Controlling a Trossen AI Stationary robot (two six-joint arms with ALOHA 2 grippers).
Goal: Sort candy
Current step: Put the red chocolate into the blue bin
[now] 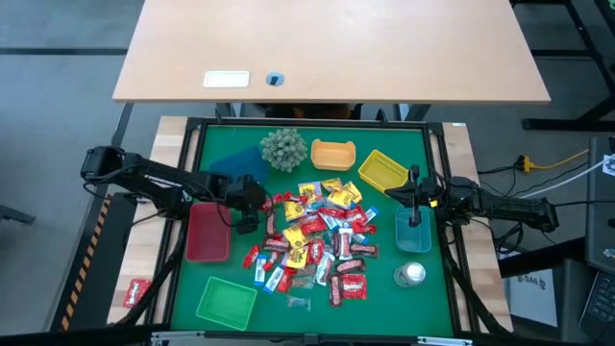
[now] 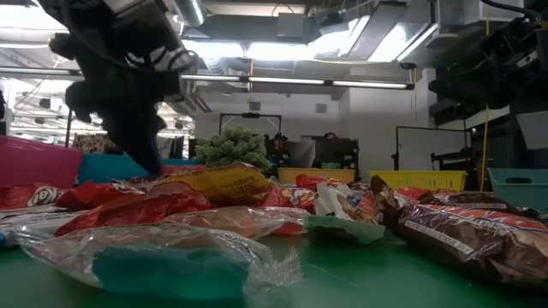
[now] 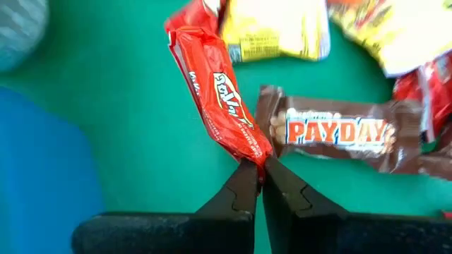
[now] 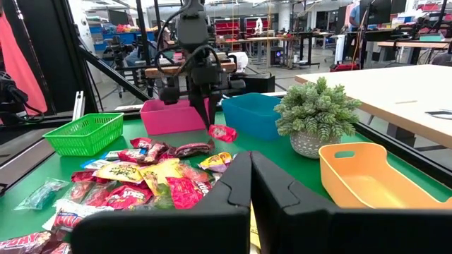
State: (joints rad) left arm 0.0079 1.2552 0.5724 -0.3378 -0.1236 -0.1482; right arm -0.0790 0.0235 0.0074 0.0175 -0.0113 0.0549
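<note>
High view: I look straight down on the whole green counter [image 1: 384,298], both arms included.
Low view: I sit at counter height, facing level into the room, wrappers almost against the lens.
Left wrist view: I face down, very near the mat.
Right wrist view: I look level across the counter toward the left arm.
Shared: the candy pile [image 1: 317,240] and plant ball [image 4: 316,113] show in high, low and right wrist views.

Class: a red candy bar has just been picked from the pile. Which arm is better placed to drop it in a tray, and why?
Left. Its end effector is shut on the red candy bar, low beside the pink tray. The right end effector is shut, empty, over the light blue tray.
</note>
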